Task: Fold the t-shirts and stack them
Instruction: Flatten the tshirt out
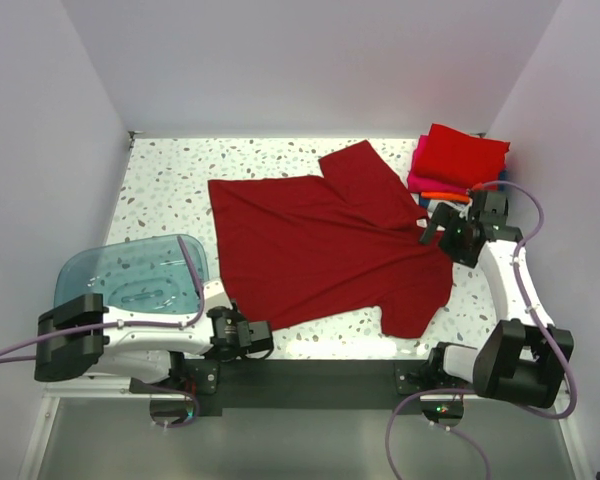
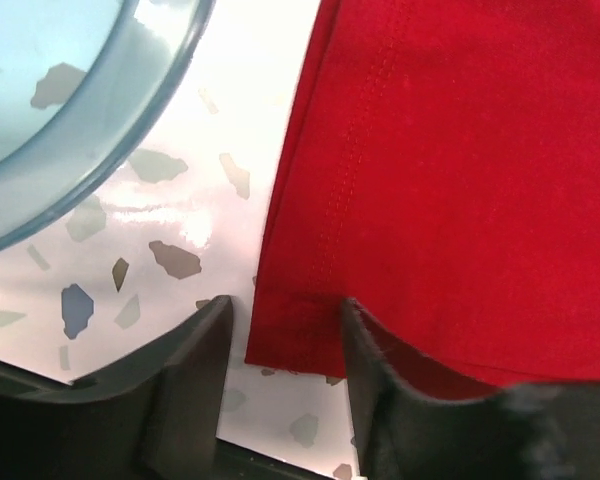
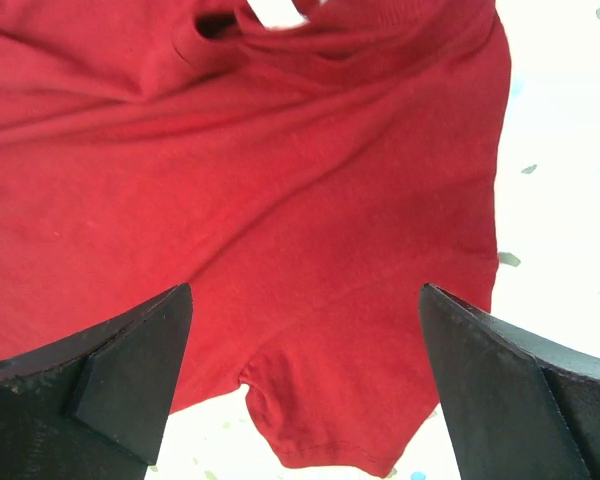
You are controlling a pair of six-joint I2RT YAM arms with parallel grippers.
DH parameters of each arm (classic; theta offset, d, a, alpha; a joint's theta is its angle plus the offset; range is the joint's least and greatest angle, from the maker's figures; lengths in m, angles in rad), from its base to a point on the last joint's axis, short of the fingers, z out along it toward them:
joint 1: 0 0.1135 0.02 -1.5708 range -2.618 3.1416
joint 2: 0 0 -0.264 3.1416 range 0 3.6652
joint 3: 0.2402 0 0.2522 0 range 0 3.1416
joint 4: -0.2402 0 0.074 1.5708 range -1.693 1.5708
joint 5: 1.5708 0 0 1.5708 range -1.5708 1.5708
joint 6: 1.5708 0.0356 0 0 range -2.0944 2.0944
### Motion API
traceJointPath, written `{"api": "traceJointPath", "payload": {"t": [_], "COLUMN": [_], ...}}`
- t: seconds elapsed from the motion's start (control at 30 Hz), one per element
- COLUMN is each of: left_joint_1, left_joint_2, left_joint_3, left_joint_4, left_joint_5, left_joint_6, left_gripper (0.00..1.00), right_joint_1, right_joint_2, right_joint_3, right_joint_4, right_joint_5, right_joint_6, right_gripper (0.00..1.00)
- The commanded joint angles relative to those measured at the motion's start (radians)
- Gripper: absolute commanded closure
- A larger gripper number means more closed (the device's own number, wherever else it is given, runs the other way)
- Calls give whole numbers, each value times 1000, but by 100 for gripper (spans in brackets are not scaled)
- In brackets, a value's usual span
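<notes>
A: Item 1, the loose one?
B: Qty 1, dark red shirt (image 1: 320,250). Spread flat on table (image 1: 170,170), just right of tub (image 1: 130,270). Long axis runs straight away from tub, approx. left-to-right across the top view. Hem faces tub, neck end points away. One sleeve sticks out twd back wall, other twd front edge.
A: Item 2?
B: stack of folded shirts (image 1: 460,160), far right of tub, back corner. Bright red on top, magenta + orange edges showing under it.
A: Arms?
B: left gripper (image 2: 285,310), at tub's near-right side: jaws partway apart, straddling hem's front corner, cloth lying flat betw. fingers, not pinched. right gripper (image 3: 305,290), well apart from tub, over shirt's neck end: jaws wide apart, holding nothing.
</notes>
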Motion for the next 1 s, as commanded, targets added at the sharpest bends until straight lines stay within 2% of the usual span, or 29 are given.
{"api": "traceJointPath", "payload": {"t": [0.0,0.03,0.27,0.3,0.53,0.73,0.97], "left_joint_1": [-5,-5,-5,-5,10,88,96], "left_joint_2": [34,42,-22,-35,-89,-75,-121], "left_joint_3": [12,13,45,65,157,179,136], "left_joint_4": [70,65,-36,-53,-70,22,31], "left_joint_5": [-6,-4,-52,-62,-145,-122,-102], "left_joint_6": [35,35,18,26,150,343,348], "left_gripper": [52,55,97,100,100,100,100], "right_joint_1": [-3,-3,-3,-3,-1,8,8], "right_joint_2": [-15,-22,-108,-111,-223,-273,-254], "right_joint_3": [-44,-55,-182,-192,-244,-241,-209], "right_joint_4": [-4,-5,27,27,-24,-73,-111], "right_joint_5": [-9,-7,-9,-10,37,83,131], "right_joint_6": [23,31,106,109,130,170,172], "right_gripper": [1,2,1,1,2,1,1]}}
